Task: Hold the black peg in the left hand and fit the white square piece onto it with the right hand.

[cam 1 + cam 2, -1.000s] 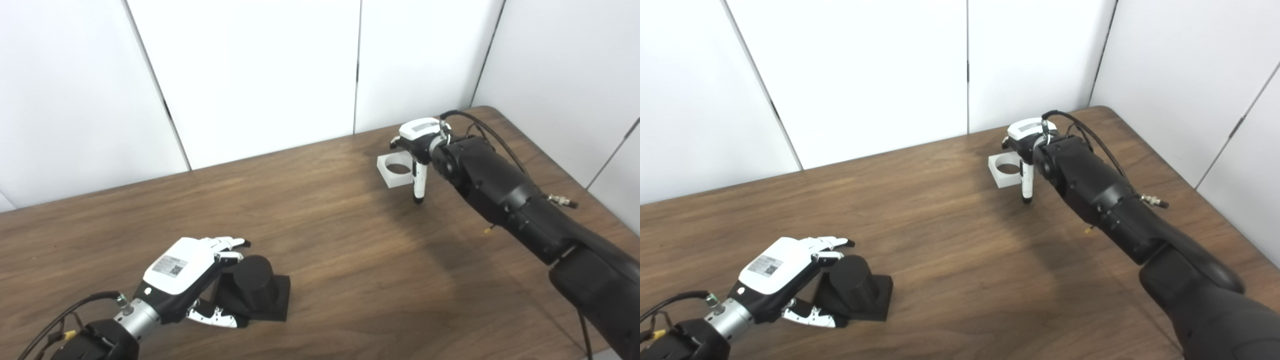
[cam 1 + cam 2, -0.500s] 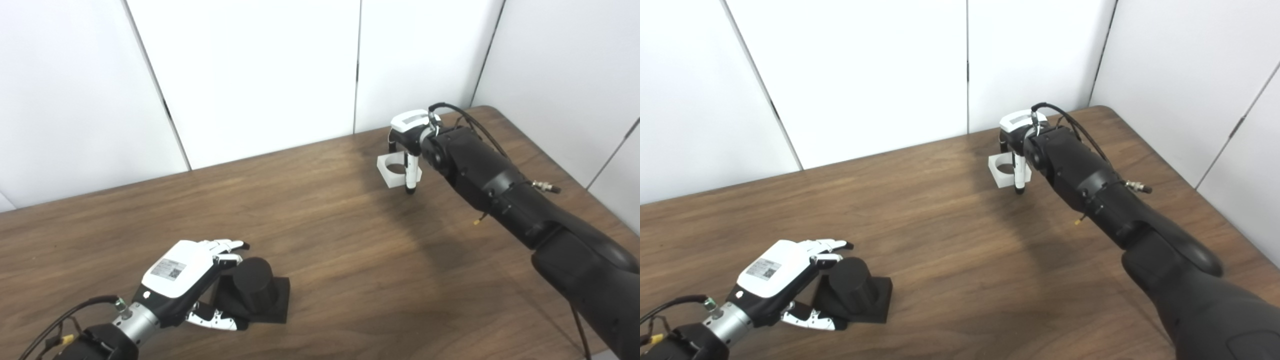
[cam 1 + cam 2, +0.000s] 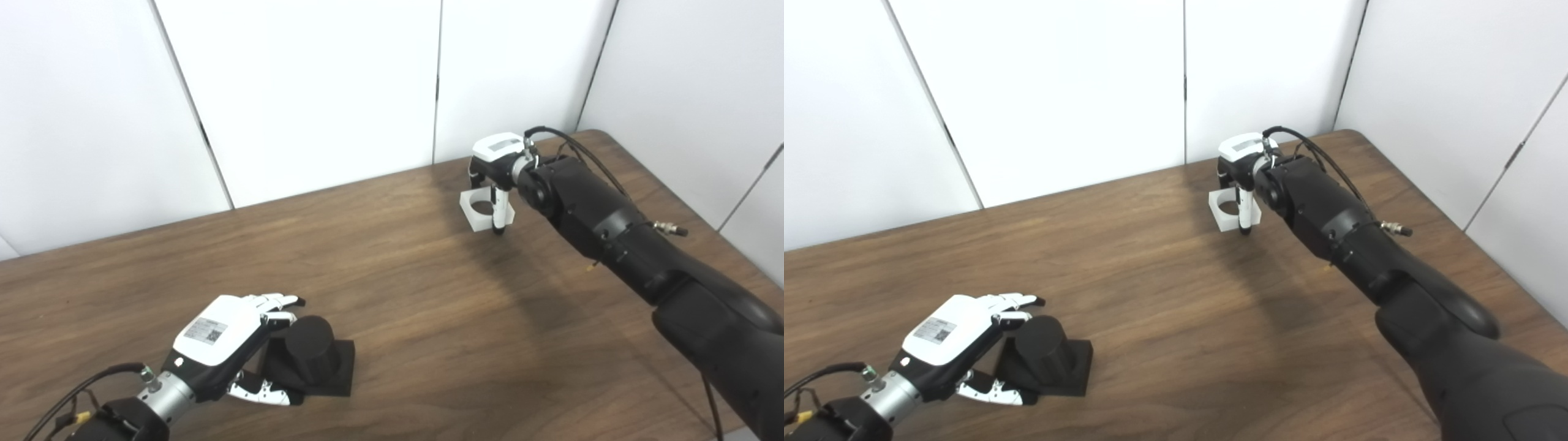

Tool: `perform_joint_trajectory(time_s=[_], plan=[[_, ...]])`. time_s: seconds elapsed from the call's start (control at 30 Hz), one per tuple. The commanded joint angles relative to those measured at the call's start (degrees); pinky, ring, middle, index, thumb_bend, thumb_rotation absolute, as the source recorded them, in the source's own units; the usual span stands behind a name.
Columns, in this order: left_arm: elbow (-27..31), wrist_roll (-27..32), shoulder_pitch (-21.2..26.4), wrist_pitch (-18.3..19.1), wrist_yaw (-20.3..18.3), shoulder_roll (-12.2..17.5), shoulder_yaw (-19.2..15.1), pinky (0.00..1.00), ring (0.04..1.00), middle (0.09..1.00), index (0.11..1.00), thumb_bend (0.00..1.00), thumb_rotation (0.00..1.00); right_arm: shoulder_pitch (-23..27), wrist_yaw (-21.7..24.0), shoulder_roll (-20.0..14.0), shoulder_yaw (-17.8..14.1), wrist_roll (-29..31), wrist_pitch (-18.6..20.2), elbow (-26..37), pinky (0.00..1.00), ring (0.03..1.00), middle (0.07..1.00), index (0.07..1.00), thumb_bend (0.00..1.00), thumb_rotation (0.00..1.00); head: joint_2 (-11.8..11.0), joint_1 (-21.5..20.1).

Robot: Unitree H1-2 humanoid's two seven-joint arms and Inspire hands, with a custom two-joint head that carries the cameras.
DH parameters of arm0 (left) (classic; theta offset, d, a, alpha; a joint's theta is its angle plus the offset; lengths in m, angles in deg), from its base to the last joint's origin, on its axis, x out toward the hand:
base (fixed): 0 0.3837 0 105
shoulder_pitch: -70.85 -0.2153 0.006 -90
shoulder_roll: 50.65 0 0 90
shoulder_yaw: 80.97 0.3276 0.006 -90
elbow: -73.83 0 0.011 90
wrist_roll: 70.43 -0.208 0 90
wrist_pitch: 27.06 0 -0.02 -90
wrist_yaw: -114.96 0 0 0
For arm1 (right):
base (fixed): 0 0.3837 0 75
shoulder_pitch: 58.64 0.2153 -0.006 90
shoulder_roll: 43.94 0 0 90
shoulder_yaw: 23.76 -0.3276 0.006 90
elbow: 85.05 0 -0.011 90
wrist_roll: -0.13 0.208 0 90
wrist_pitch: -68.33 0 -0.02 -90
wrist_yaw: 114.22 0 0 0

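Reaching for white square piece (image 3: 484, 211) at table's far side | your right hand (image 3: 497, 177) straddles it, grip unclear | looks light, rigid, slick: pinch opposite outer walls | left hand (image 3: 229, 340) cups black peg (image 3: 309, 352), not clamped

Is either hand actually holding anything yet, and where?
Neither, apparently. Left hand cups the black peg, unclosed; right hand straddles the white square piece, which sits on the table.

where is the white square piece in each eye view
Left eye view: white piece right of centre, upper half, on the table under the right hand.
Right eye view: just right of centre, upper half.
Shared landmark: the wall seam just behind it.
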Motion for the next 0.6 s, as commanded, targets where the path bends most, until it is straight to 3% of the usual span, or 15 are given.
perform_joint_trajectory(time_s=[0.0,0.3,0.47,0.57], plan=[[-0.98,-3.35,-2.79,-0.28,-5.57,2.14,2.35,0.79,0.86,0.875,0.491,0.52,0.06,1.2,-2.25,-1.06,-1.43,1.21,-0.74,1.25,0.69,0.793,0.764,0.484,0.52,0.13,0.02,-0.02],[-1.42,-3.01,-2.66,-0.3,-5.6,1.97,2.16,0.8,0.865,0.885,0.491,0.52,0.06,-2.54,-6.18,-1.37,-5.61,5.89,-2.68,7.17,0.74,0.836,0.782,0.481,0.52,0.13,0.3,0.18],[-1.9,-2.72,-2.49,-0.37,-5.45,1.92,1.99,0.8,0.865,0.886,0.491,0.52,0.06,-4.36,-6.11,-1.49,-8.38,9.76,-3.66,12.7,0.68,0.815,0.765,0.481,0.52,0.13,0.58,0.58],[-1.62,-2.51,-2.43,-0.1,-5.9,2.01,1.9,0.81,0.873,0.887,0.491,0.52,0.06,-5.32,-5.81,-1.54,-9.82,11.47,-3.87,16.15,0.7,0.817,0.765,0.479,0.52,0.13,0.64,0.63]])
